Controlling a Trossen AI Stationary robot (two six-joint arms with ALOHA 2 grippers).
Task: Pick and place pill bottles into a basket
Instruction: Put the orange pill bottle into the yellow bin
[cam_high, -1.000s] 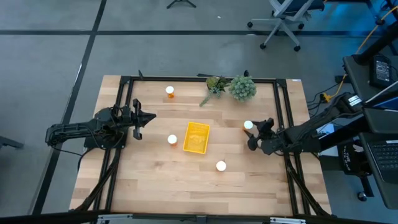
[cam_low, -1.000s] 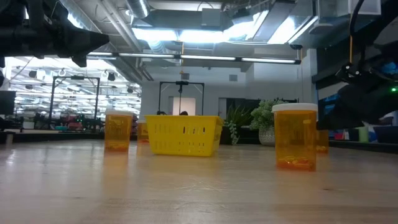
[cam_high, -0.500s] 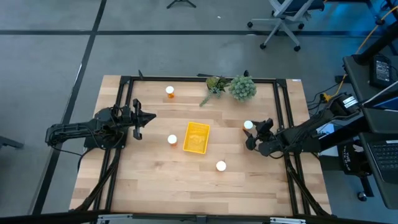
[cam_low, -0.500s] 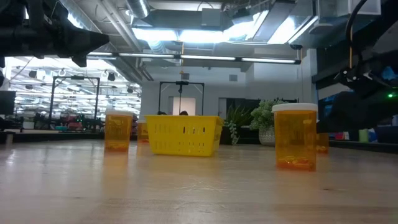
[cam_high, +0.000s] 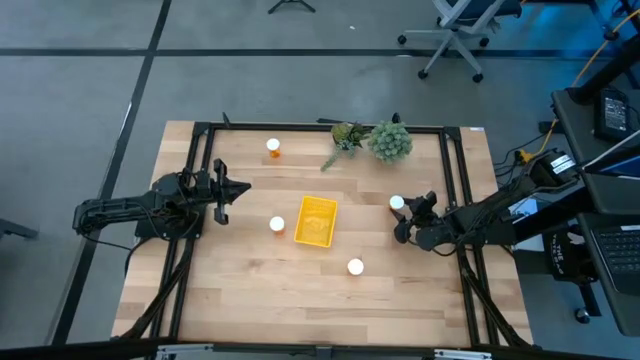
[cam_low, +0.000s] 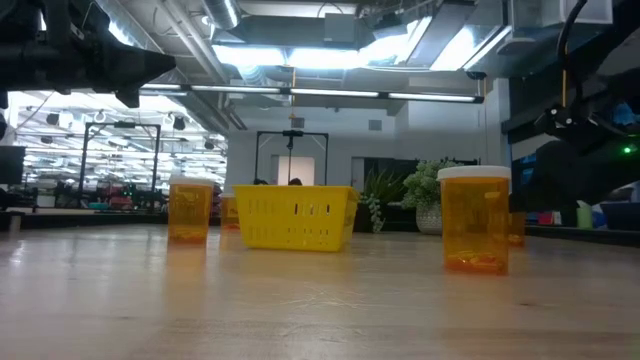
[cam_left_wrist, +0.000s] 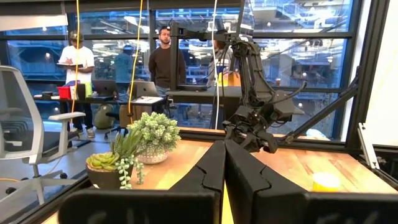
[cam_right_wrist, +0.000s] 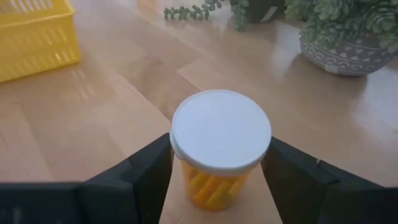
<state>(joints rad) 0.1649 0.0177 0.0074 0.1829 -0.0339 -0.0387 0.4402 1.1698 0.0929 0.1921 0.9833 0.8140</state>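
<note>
The yellow basket (cam_high: 316, 220) sits mid-table. Three orange pill bottles with white caps stand on their bases: one at the far left (cam_high: 273, 147), one just left of the basket (cam_high: 277, 224), one near the front (cam_high: 355, 266). A fourth bottle (cam_high: 397, 203) is right of the basket, between the fingers of my right gripper (cam_high: 401, 211), which is shut on it. My left gripper (cam_high: 243, 187) is shut and empty above the table's left part, clear of every bottle. My right gripper is at the bottle's white cap (cam_right_wrist: 186, 167), one finger (cam_right_wrist: 140, 171) on each side. The fingers come nearly level from the table's right side. The bottle is upright; whether its base is off the table I cannot tell.
Two potted plants (cam_high: 347, 135) (cam_high: 390, 141) stand at the far edge, behind the held bottle. A dark frame (cam_high: 455, 180) runs round the table top. There is bare wood between the held bottle and the basket (cam_right_wrist: 37, 37). People stand beyond the table in the left wrist view (cam_left_wrist: 165, 59).
My right gripper has barely moved, and the bottle between its fingers is still upright.
</note>
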